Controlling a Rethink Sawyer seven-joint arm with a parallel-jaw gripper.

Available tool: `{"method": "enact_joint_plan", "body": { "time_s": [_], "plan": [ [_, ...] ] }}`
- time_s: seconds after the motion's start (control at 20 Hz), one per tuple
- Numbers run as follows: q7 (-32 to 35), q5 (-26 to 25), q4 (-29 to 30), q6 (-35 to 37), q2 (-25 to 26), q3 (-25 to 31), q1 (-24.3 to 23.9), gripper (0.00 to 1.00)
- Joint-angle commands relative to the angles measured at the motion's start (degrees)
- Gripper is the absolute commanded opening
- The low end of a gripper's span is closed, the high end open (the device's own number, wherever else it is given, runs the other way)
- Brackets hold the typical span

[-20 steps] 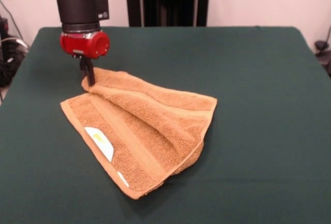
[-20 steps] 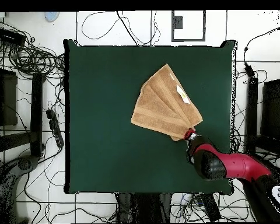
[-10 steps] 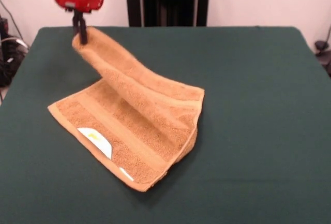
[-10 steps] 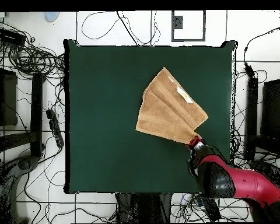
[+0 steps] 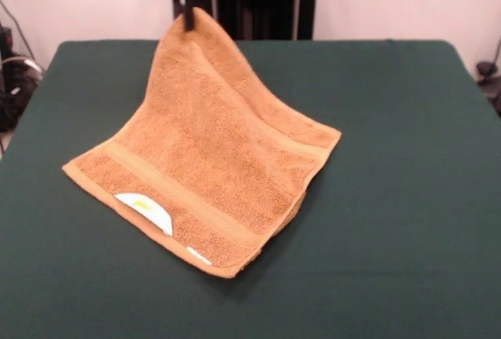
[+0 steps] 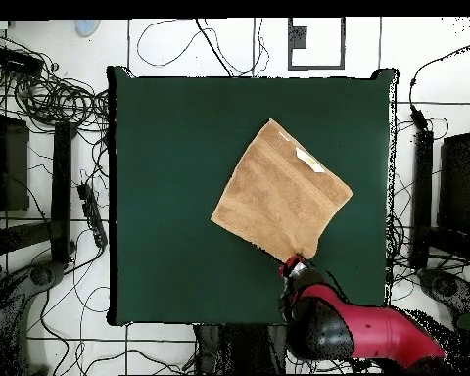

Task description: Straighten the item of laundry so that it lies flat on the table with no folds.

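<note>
While the task is only partly done, one orange-tan towel (image 5: 211, 159) hangs from the single gripper (image 5: 187, 19), whose jaws are pinched closed on one corner, lifted high above the dark green table (image 5: 407, 198). From that raised corner the cloth slopes down like a tent to its lower edge, which rests on the table with one white label (image 5: 145, 210) showing. A second layer peeks out underneath at the right side, so a fold seems to remain. Left to do, by my judgement: spread it fully, lay the held corner down, and release.
</note>
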Motion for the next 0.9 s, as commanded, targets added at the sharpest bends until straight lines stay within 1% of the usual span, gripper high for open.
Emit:
{"method": "enact_joint_plan", "body": {
  "time_s": [0.05,0.2,0.35,0.5,0.65,0.75,0.9],
  "plan": [
    [12.51,5.09,5.63,-5.77,2.63,-6.81,8.98,0.00],
    [13.25,7.85,5.73,-7.16,3.18,-7.75,11.62,0.00],
    [14.22,10.91,5.25,-10.24,5.76,-9.12,14.72,0.00],
    [13.86,13.16,5.50,-11.62,6.79,-9.28,15.99,0.00],
    [14.18,15.86,5.77,-13.36,7.68,-10.33,18.35,0.00],
    [13.52,16.68,5.63,-14.44,8.43,-10.99,18.96,0.00],
    [12.30,16.91,5.52,-15.75,9.59,-11.25,18.51,0.00]
  ]
}}
